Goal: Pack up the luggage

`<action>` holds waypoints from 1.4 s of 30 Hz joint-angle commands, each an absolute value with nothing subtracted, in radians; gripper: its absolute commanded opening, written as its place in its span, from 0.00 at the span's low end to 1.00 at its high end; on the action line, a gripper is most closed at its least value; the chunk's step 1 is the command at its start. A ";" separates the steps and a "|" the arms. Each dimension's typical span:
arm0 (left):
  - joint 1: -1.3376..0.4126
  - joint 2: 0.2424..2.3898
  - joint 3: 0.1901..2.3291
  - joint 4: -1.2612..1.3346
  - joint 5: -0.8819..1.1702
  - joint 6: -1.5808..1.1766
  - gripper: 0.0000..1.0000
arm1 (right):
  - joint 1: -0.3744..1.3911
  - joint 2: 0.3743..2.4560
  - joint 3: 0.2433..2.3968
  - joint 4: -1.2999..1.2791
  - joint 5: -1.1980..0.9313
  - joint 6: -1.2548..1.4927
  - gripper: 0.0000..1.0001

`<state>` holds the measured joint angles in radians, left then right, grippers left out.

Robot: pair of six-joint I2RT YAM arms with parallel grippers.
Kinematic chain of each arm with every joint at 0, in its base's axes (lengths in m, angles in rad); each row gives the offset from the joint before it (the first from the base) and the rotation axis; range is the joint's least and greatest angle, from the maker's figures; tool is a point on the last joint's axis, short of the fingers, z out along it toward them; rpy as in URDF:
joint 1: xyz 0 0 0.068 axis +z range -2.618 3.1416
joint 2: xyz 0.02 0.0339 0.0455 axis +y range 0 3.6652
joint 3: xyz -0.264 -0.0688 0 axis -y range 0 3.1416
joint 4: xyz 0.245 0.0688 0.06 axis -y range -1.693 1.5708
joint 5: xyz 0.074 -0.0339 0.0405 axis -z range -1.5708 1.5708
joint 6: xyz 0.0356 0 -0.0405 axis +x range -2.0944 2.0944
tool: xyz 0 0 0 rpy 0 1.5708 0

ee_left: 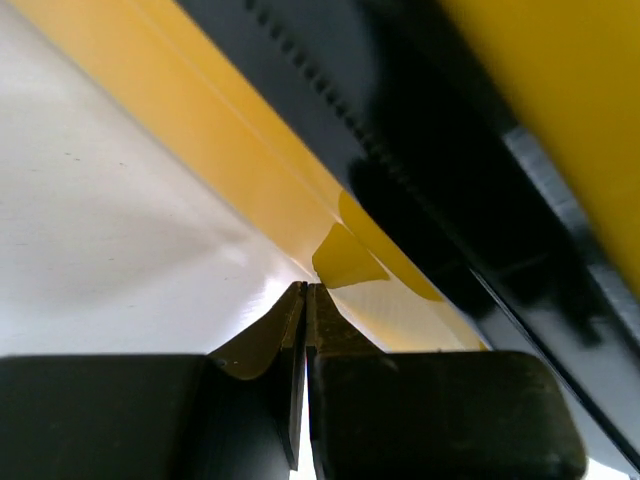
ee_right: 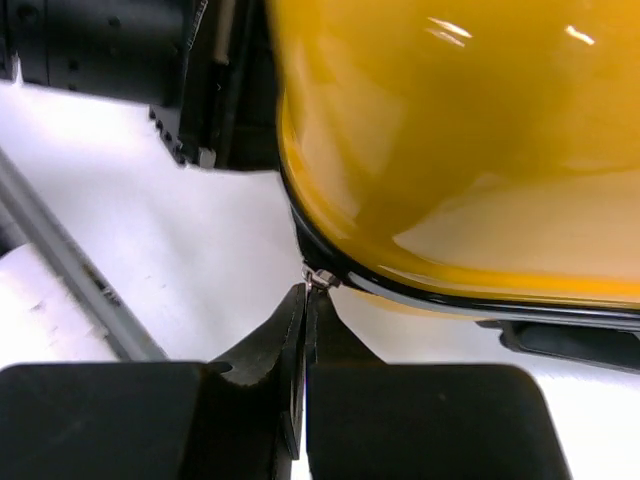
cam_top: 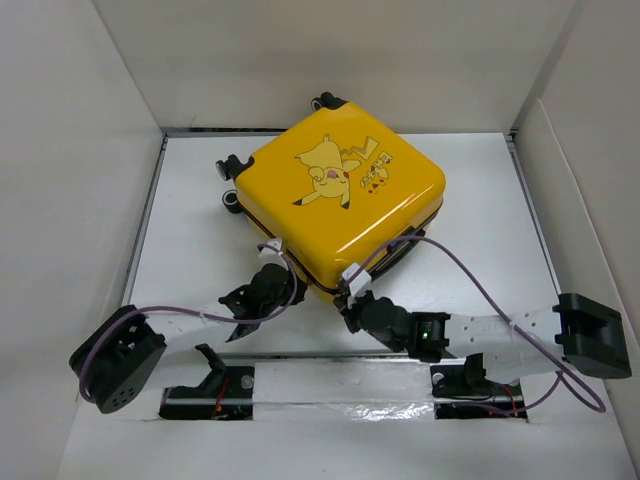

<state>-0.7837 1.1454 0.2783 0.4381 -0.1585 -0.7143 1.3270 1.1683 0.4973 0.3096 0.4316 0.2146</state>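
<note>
The luggage (cam_top: 345, 195) lies flat and closed on the white table, a yellow shell with the cartoon print facing up. My left gripper (cam_top: 272, 258) is shut with nothing between its fingers, its tips (ee_left: 305, 288) just short of the suitcase's near-left yellow edge (ee_left: 250, 170), under the dark zipper band (ee_left: 330, 90). My right gripper (cam_top: 350, 292) is at the near corner. In the right wrist view its jaws (ee_right: 306, 290) are closed on a small metal zipper pull (ee_right: 321, 278) hanging from the black seam of the shell (ee_right: 450, 150).
White box walls (cam_top: 60, 200) enclose the table on three sides. The suitcase's caster wheels (cam_top: 232, 170) stick out at its far-left side and back corner (cam_top: 325, 100). The arms' base rail (cam_top: 340, 385) runs along the near edge. Purple cables loop over both arms.
</note>
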 commanded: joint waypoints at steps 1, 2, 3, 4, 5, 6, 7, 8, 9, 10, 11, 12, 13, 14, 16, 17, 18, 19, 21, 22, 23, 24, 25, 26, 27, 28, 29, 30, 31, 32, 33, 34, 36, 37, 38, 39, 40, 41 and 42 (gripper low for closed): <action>-0.860 1.221 0.449 0.779 -0.167 -0.742 0.00 | 1.514 1.228 0.610 0.319 0.371 0.317 0.00; -0.873 1.239 0.474 0.784 -0.169 -0.749 0.00 | 1.526 1.245 0.627 0.339 0.386 0.327 0.00; -0.873 1.253 0.482 0.787 -0.163 -0.753 0.00 | 1.535 1.265 0.630 0.385 0.412 0.342 0.00; -0.882 1.271 0.486 0.790 -0.164 -0.761 0.00 | 1.536 1.303 0.632 0.414 0.475 0.359 0.00; -0.882 1.272 0.485 0.788 -0.170 -0.768 0.00 | 1.536 1.324 0.630 0.449 0.503 0.364 0.00; -0.882 1.264 0.483 0.781 -0.193 -0.767 0.00 | 1.536 1.337 0.623 0.506 0.534 0.367 0.00; -0.882 1.234 0.485 0.732 -0.210 -0.764 0.00 | 1.536 1.350 0.617 0.532 0.584 0.370 0.00; -0.882 1.209 0.488 0.688 -0.233 -0.761 0.11 | 1.536 1.364 0.612 0.549 0.591 0.367 0.00; -0.847 1.180 0.488 0.643 -0.251 -0.759 0.37 | 1.536 1.364 0.611 0.549 0.592 0.370 0.00; -0.822 1.104 0.485 0.558 -0.255 -0.753 0.49 | 1.536 1.361 0.600 0.548 0.592 0.371 0.00; -0.799 1.057 0.480 0.499 -0.262 -0.758 0.59 | 1.536 1.355 0.591 0.549 0.589 0.371 0.00; -0.772 1.014 0.482 0.442 -0.274 -0.761 0.73 | 1.526 1.339 0.581 0.548 0.583 0.373 0.00; -0.700 0.924 0.482 0.335 -0.272 -0.764 0.76 | 1.526 1.332 0.565 0.543 0.572 0.376 0.00; -0.663 0.879 0.483 0.292 -0.264 -0.765 0.77 | 1.526 1.324 0.557 0.545 0.566 0.380 0.00; -0.553 0.768 0.489 0.206 -0.241 -0.770 0.80 | 1.526 1.312 0.546 0.543 0.549 0.379 0.00; -0.517 0.738 0.492 0.190 -0.233 -0.776 0.80 | 1.526 1.309 0.542 0.540 0.548 0.379 0.00; -0.485 0.715 0.506 0.180 -0.229 -0.788 0.79 | 1.526 1.305 0.540 0.538 0.545 0.379 0.00; -0.450 0.694 0.517 0.178 -0.219 -0.799 0.79 | 1.526 1.304 0.540 0.538 0.538 0.376 0.00; -0.345 0.706 0.555 0.213 -0.168 -0.834 0.79 | 1.517 1.301 0.538 0.537 0.538 0.368 0.00; -0.315 0.763 0.577 0.245 -0.147 -0.842 0.79 | 1.517 1.304 0.540 0.537 0.534 0.367 0.00; -0.239 0.808 0.648 0.244 -0.120 -0.860 0.81 | 1.517 1.304 0.540 0.537 0.529 0.359 0.00; -0.198 0.854 0.696 0.241 -0.053 -0.861 0.82 | 1.517 1.304 0.540 0.537 0.526 0.356 0.00; -0.160 0.955 0.736 0.233 -0.020 -0.861 0.83 | 1.508 1.304 0.541 0.537 0.525 0.354 0.00; -0.123 1.004 0.774 0.238 0.017 -0.874 0.83 | 1.508 1.299 0.540 0.538 0.522 0.351 0.00; -0.062 1.049 0.838 0.248 0.085 -0.876 0.83 | 1.508 1.298 0.538 0.543 0.520 0.350 0.00; -0.043 1.140 0.872 0.244 0.093 -0.873 0.83 | 1.508 1.296 0.538 0.545 0.514 0.348 0.00; -0.026 1.185 0.949 0.227 0.095 -0.859 0.82 | 1.508 1.296 0.538 0.546 0.511 0.342 0.00; -0.015 1.224 0.983 0.213 0.101 -0.848 0.82 | 1.508 1.295 0.538 0.546 0.508 0.341 0.00; -0.015 1.264 1.012 0.190 0.103 -0.841 0.82 | 1.508 1.296 0.537 0.551 0.505 0.339 0.00; -0.006 1.329 1.063 0.180 0.106 -0.827 0.82 | 1.508 1.296 0.535 0.554 0.497 0.337 0.00; -0.006 1.356 1.084 0.169 0.106 -0.822 0.82 | 1.508 1.296 0.534 0.555 0.495 0.337 0.00; -0.006 1.403 1.101 0.167 0.110 -0.816 0.82 | 1.508 1.295 0.532 0.555 0.492 0.337 0.00; -0.006 1.443 1.152 0.161 0.115 -0.810 0.81 | 1.508 1.290 0.528 0.555 0.486 0.337 0.00; -0.006 1.475 1.166 0.167 0.120 -0.808 0.82 | 1.508 1.286 0.523 0.558 0.485 0.337 0.00; -0.006 1.494 1.183 0.167 0.132 -0.807 0.82 | 1.508 1.282 0.514 0.558 0.480 0.337 0.00; -0.006 1.509 1.215 0.164 0.138 -0.805 0.81 | 1.508 1.279 0.509 0.563 0.477 0.337 0.00; -0.006 1.544 1.229 0.163 0.141 -0.805 0.81 | 1.508 1.270 0.505 0.564 0.477 0.337 0.00; -0.006 1.561 1.242 0.163 0.143 -0.805 0.81 | 1.508 1.264 0.500 0.565 0.477 0.339 0.00; -0.006 1.581 1.274 0.160 0.152 -0.805 0.81 | 1.508 1.262 0.494 0.565 0.477 0.341 0.00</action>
<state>-0.0090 1.5673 1.1790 0.1356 0.1123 -0.8253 1.4437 1.2964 0.5060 0.4847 0.6228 0.3176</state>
